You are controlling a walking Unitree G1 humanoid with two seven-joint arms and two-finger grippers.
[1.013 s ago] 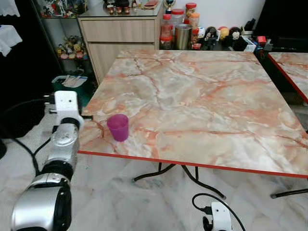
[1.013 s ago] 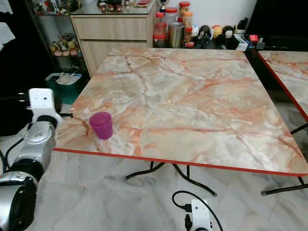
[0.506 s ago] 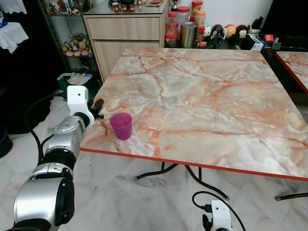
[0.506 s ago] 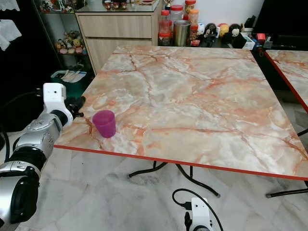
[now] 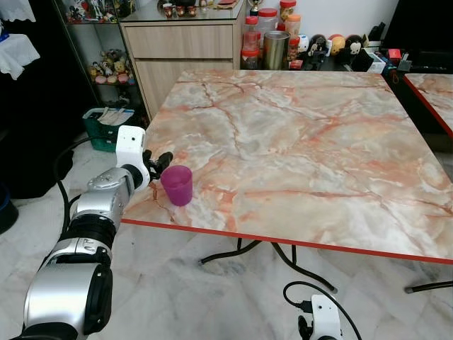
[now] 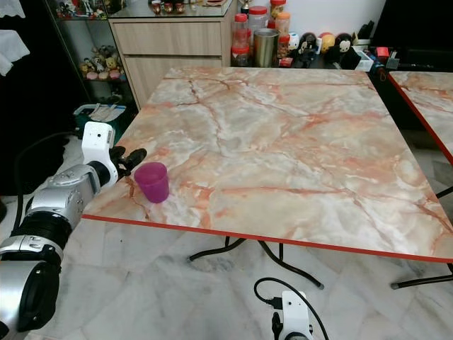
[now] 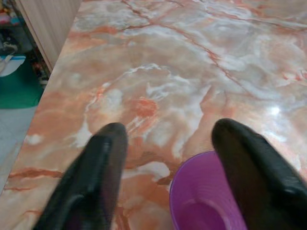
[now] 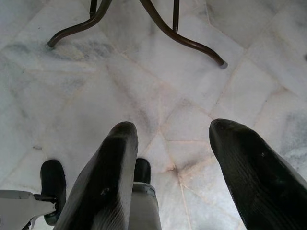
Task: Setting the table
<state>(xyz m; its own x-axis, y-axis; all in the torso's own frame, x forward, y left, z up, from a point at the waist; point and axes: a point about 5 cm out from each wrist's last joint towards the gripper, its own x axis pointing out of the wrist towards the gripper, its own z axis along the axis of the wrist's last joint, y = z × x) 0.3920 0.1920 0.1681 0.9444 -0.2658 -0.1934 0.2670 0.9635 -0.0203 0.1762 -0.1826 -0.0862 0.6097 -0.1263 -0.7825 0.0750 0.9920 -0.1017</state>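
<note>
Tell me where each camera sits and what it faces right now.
Head stereo pair: looks forward and down at the marble-patterned table; silver left arm reaching to the purple plastic cup.
Left wrist: looks along its open black fingers at the cup and tabletop.
Right wrist: points down at the pale tiled floor; open fingers, table legs.
Shared: cup, head and left wrist.

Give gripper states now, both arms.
Left gripper: open, beside the purple cup, holding nothing.
Right gripper: open, empty, over the floor.
</note>
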